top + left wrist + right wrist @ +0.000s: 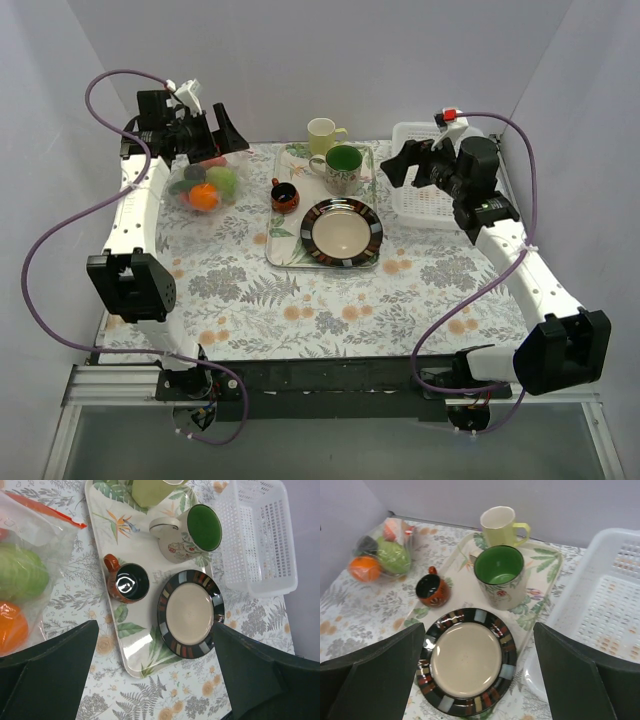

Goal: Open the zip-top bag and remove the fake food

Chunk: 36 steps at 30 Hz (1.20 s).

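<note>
The clear zip-top bag (pixel 205 188) lies at the far left of the table, with its orange-red zip strip (pixel 50 511) showing in the left wrist view. The fake food is inside it: an orange (pixel 204 198), a green cabbage (pixel 20 572) and darker pieces. The bag also shows in the right wrist view (pixel 382 550). My left gripper (pixel 222 135) is open and empty, raised just behind the bag. My right gripper (pixel 400 165) is open and empty, raised over the white basket's left side.
A floral tray (pixel 285 245) in the middle holds a dark-rimmed plate (pixel 342 233), a green-lined mug (pixel 343 168), a yellow mug (pixel 322 134) and a small red cup (pixel 284 195). A white perforated basket (pixel 425 205) stands at the far right. Walls close in on three sides.
</note>
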Each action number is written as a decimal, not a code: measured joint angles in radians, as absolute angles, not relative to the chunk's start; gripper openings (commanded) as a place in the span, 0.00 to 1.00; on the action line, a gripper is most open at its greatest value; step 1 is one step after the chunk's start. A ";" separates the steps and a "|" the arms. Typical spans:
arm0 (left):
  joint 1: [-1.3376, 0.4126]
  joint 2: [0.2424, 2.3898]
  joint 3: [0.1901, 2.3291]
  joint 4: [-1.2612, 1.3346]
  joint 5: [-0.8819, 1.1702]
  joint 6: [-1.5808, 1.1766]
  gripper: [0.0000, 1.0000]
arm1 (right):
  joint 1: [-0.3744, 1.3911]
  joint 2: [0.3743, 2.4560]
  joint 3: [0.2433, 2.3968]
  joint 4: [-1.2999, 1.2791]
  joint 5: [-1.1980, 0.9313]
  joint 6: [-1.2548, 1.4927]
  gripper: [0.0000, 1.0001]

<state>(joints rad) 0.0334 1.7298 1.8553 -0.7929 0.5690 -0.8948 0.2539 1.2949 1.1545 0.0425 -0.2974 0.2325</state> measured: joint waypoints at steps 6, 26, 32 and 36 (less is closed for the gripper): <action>0.017 1.844 1.875 -0.676 0.466 -0.887 0.98 | 0.254 1.326 1.178 -0.033 -0.133 0.168 0.98; -0.216 2.128 1.834 -0.227 -0.204 -0.557 0.98 | 0.256 1.592 1.220 -0.054 0.052 0.123 0.93; -0.208 2.130 1.720 -0.152 -0.245 -0.463 0.98 | 0.256 1.664 1.280 -0.051 0.077 0.127 0.98; -0.220 2.140 1.712 -0.102 -0.278 -0.418 0.98 | 0.256 1.691 1.302 -0.050 0.074 0.130 0.98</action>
<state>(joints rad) -0.2199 2.1395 1.7119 -0.1020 -0.2779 -0.4175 0.2558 1.6913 1.3022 -0.0498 0.0742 0.1295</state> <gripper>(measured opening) 0.981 0.982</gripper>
